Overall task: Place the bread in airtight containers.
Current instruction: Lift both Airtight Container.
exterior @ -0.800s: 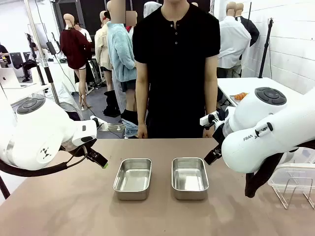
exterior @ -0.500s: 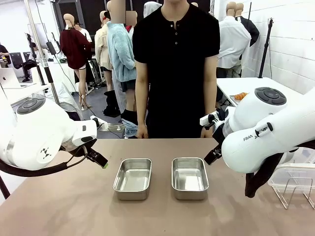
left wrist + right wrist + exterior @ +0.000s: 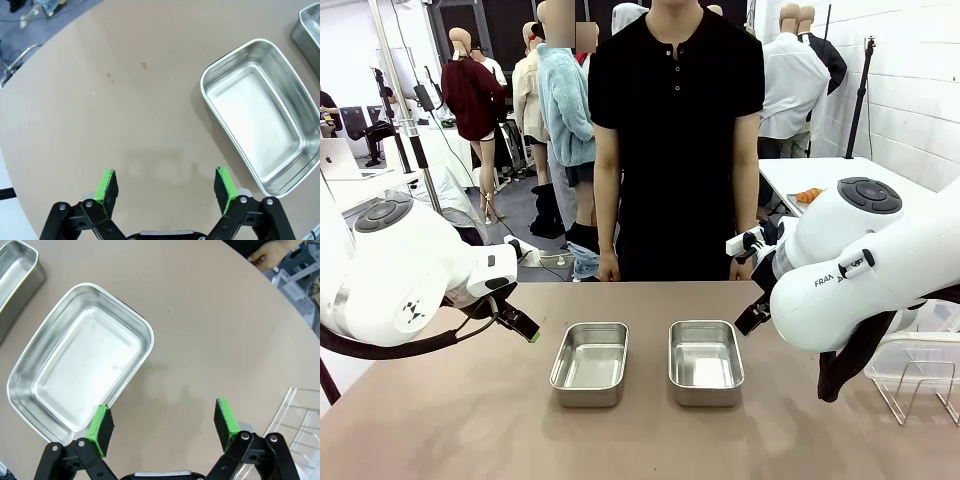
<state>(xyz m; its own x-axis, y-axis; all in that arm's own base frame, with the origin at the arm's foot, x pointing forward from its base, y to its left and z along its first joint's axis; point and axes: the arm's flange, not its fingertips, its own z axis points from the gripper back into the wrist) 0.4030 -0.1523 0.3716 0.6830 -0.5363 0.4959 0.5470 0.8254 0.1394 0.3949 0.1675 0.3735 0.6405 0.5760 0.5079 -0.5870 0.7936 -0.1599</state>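
On the counter [image 3: 460, 420], the left container [image 3: 590, 362] and the right container [image 3: 705, 360] sit side by side, empty, at the lower centre of the front view. The left hand [image 3: 167, 185] hangs spread over bare counter. The right hand [image 3: 162, 422] is spread too, one fingertip by the right container's corner.

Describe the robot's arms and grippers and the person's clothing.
The left arm and right arm are white rounded shells with grey joint caps; the right bears black lettering, a black cable loops under the left. The left gripper and right gripper have black fingers with green pads. The person wears a black short-sleeved buttoned shirt.
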